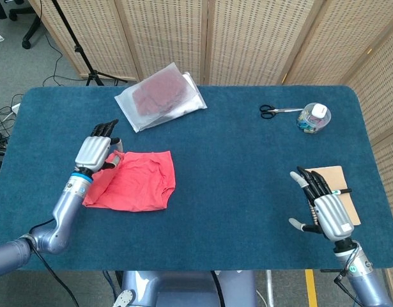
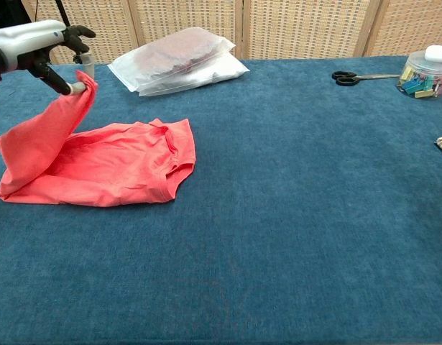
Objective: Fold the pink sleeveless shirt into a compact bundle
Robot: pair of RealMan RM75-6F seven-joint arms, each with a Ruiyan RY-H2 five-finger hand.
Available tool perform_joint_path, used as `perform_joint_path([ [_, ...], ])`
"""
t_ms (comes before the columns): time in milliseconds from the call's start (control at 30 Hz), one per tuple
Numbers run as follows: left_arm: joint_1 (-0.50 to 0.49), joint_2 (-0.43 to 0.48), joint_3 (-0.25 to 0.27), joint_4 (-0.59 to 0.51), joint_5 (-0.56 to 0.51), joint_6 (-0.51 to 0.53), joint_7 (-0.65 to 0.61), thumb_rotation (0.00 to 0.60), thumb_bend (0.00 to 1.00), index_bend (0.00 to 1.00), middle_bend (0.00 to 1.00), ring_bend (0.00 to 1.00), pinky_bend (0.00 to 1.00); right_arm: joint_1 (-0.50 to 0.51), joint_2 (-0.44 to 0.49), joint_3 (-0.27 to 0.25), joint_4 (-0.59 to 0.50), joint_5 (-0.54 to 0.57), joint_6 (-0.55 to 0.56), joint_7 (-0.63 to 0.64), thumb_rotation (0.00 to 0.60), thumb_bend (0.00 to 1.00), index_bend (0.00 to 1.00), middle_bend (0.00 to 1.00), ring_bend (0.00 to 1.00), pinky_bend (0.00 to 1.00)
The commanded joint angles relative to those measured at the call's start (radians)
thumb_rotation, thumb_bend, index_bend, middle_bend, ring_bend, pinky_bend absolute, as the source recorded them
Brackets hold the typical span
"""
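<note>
At the near edge, toward 5 o'clock, the right hand hovers over the blue desk with fingers spread wide and nothing in them; just beyond it lies a tan notebook with a pen across it. At 9 o'clock the pink sleeveless shirt lies on the desk, its far-left end raised and carried over the flat part by the left hand, which pinches that edge between thumb and finger. Farther back, at 11 o'clock, rests a clear plastic bag holding a folded dark red item. At 1 o'clock a small clear tub, white-capped, contains coloured clips, with black-handled scissors just to its left.
</note>
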Motion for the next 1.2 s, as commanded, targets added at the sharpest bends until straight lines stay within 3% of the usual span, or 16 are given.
perform_joint_path([
  [33, -0.032, -0.044, -0.013, 0.027, -0.041, 0.005, 0.051, 0.6, 0.56, 0.76, 0.0, 0.0, 0.0, 0.0, 0.002, 0.001, 0.0, 0.002, -0.001, 0.005, 0.6, 0.0, 0.0, 0.0, 0.0, 0.0],
  [233, -0.079, -0.098, -0.027, 0.062, -0.11, -0.018, 0.109, 0.6, 0.55, 0.76, 0.0, 0.0, 0.0, 0.001, 0.005, 0.004, 0.002, 0.008, -0.004, 0.015, 0.6, 0.0, 0.0, 0.0, 0.0, 0.0],
  [1067, -0.209, -0.319, -0.039, 0.308, -0.218, -0.089, 0.193, 0.6, 0.54, 0.75, 0.0, 0.0, 0.0, 0.007, 0.011, 0.014, 0.014, 0.034, -0.027, 0.049, 0.6, 0.0, 0.0, 0.0, 0.0, 0.0],
  [1167, -0.222, -0.342, -0.042, 0.339, -0.235, -0.111, 0.197, 0.6, 0.51, 0.59, 0.0, 0.0, 0.0, 0.008, 0.013, 0.014, 0.014, 0.034, -0.028, 0.052, 0.6, 0.0, 0.0, 0.0, 0.0, 0.0],
  [1200, -0.225, -0.349, -0.044, 0.348, -0.239, -0.118, 0.193, 0.6, 0.49, 0.47, 0.0, 0.0, 0.0, 0.008, 0.014, 0.013, 0.014, 0.034, -0.029, 0.054, 0.6, 0.0, 0.0, 0.0, 0.0, 0.0],
])
